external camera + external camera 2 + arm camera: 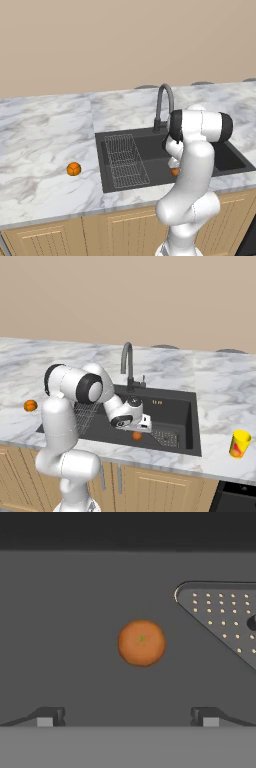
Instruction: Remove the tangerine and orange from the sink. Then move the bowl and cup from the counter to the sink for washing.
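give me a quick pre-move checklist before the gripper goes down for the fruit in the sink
1. Jaws spread wide enough for the fruit: ok, the gripper is open with both fingertips well apart.
2. Fruit centred between the fingertips: ok, the orange fruit sits roughly midway in the hand view.
3. Gripper empty: ok, nothing between the jaws.
4. Fruit clear of the perforated drain plate: ok, a gap of bare sink floor shows between them.
5. One fruit already out: ok, another orange fruit lies on the counter left of the sink.
6. Height above the fruit: cannot tell.
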Robot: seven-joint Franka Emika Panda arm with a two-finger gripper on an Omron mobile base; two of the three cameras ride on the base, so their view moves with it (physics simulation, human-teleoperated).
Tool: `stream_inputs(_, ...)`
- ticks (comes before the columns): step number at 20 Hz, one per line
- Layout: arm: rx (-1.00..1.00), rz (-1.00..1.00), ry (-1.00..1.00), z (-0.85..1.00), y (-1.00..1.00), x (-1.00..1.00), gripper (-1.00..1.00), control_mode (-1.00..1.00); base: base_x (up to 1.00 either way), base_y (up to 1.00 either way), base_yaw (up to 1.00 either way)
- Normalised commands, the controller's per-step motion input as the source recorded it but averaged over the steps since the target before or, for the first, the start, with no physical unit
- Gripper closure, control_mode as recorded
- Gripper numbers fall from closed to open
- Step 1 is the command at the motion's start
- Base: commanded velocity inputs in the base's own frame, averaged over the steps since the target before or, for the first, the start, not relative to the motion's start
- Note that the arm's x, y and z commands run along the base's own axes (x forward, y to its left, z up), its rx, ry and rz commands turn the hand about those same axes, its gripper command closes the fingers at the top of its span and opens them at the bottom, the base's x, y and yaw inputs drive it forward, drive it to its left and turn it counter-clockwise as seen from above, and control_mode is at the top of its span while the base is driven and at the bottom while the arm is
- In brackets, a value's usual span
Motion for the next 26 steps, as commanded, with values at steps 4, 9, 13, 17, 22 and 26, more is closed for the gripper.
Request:
stream_inputs(4,0.00,0.00,0.00,-0.24,-0.01,0.22,-1.00,-1.00,0.00,0.00,0.00)
stream_inputs(9,0.00,0.00,0.00,-0.21,-0.02,0.24,-1.00,-1.00,0.00,0.00,0.00)
stream_inputs(13,0.00,0.00,0.00,-0.21,-0.01,0.24,-1.00,-1.00,0.00,0.00,0.00)
stream_inputs(17,0.00,0.00,0.00,-0.21,-0.04,0.23,-1.00,-1.00,0.00,0.00,0.00)
stream_inputs(22,0.00,0.00,0.01,-0.22,-0.04,0.25,-1.00,-1.00,0.00,0.00,0.00)
stream_inputs(26,0.00,0.00,0.01,-0.18,-0.07,0.27,-1.00,-1.00,0.00,0.00,0.00)
